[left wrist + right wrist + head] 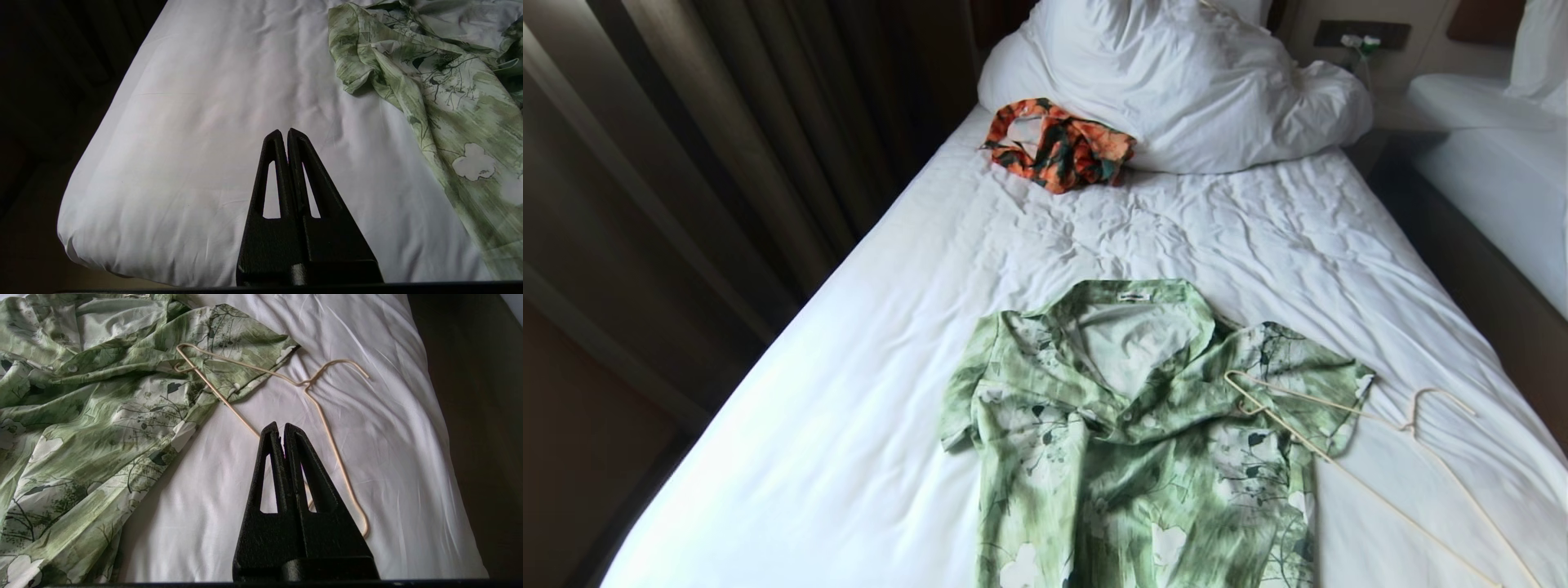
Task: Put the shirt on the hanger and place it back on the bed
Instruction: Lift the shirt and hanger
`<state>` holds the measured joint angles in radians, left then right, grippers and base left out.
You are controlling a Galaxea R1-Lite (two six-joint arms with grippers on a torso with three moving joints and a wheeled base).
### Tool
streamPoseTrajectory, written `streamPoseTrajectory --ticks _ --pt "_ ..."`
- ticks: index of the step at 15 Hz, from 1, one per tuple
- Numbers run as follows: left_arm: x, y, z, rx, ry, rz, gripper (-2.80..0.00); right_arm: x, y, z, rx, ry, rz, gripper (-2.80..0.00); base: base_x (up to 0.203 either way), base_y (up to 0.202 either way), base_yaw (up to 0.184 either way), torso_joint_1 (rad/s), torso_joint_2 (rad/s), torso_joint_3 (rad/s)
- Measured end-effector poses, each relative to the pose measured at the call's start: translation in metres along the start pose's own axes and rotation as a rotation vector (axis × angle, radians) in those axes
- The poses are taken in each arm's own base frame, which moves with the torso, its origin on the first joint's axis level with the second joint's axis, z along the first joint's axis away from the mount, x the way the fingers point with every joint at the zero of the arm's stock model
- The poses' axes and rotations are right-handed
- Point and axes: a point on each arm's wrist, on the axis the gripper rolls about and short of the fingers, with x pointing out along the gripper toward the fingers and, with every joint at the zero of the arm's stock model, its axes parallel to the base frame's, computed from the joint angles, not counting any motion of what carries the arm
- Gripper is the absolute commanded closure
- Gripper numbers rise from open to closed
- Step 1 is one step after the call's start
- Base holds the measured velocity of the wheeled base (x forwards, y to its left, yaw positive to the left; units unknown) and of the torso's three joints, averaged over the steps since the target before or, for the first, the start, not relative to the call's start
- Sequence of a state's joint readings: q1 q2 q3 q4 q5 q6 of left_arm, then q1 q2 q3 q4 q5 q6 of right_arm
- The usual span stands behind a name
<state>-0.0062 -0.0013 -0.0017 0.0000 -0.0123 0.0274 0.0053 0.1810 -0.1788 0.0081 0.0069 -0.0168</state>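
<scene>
Left pincer clenched, empty, above bed; right pincer likewise (over hanger, not touching).

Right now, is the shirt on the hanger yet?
Not yet. The shirt lies flat on the bed. The hanger lies beside it, one end over a sleeve. The left gripper and right gripper are both shut and hold nothing. Hanging it and setting it back remain.
</scene>
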Motion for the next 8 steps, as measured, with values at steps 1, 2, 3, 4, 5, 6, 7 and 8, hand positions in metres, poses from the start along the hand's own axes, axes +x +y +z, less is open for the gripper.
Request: streamPoseTrajectory --ticks 1,2,3,4,5,6,7,8 --pt "0.000 0.000 0.000 0.000 0.000 0.000 0.00 0.005 0.000 0.007 0.001 0.024 -0.003 0.00 0.000 0.000 0.000 0.000 0.00 0.000" --pt "0.000 0.000 0.000 0.000 0.000 0.000 0.00 0.009 0.000 0.015 0.004 0.040 -0.005 0.00 0.000 0.000 0.000 0.000 0.00 0.000" --pt "0.000 0.000 0.000 0.000 0.000 0.000 0.00 0.015 -0.001 0.024 0.012 0.062 -0.005 0.00 0.000 0.000 0.000 0.000 0.00 0.000" --pt "0.000 0.000 0.000 0.000 0.000 0.000 0.00 0.022 -0.001 0.034 0.027 0.083 -0.005 0.00 0.000 0.000 0.000 0.000 0.00 0.000" --pt "0.000 0.000 0.000 -0.001 0.000 0.000 0.00 0.031 -0.001 0.045 0.048 0.103 -0.006 0.00 0.000 0.000 0.000 0.000 0.00 0.000" --pt "0.000 0.000 0.000 0.000 0.000 0.000 0.00 0.039 -0.001 0.055 0.078 0.117 -0.007 0.00 0.000 0.000 0.000 0.000 0.00 0.000" --pt "0.000 0.000 0.000 0.000 0.000 0.000 0.00 0.049 -0.002 0.065 0.115 0.139 -0.009 0.00 0.000 0.000 0.000 0.000 0.00 0.000" --pt "0.000 0.000 0.000 0.000 0.000 0.000 0.00 0.060 -0.002 0.073 0.155 0.162 -0.013 0.00 0.000 0.000 0.000 0.000 0.00 0.000"
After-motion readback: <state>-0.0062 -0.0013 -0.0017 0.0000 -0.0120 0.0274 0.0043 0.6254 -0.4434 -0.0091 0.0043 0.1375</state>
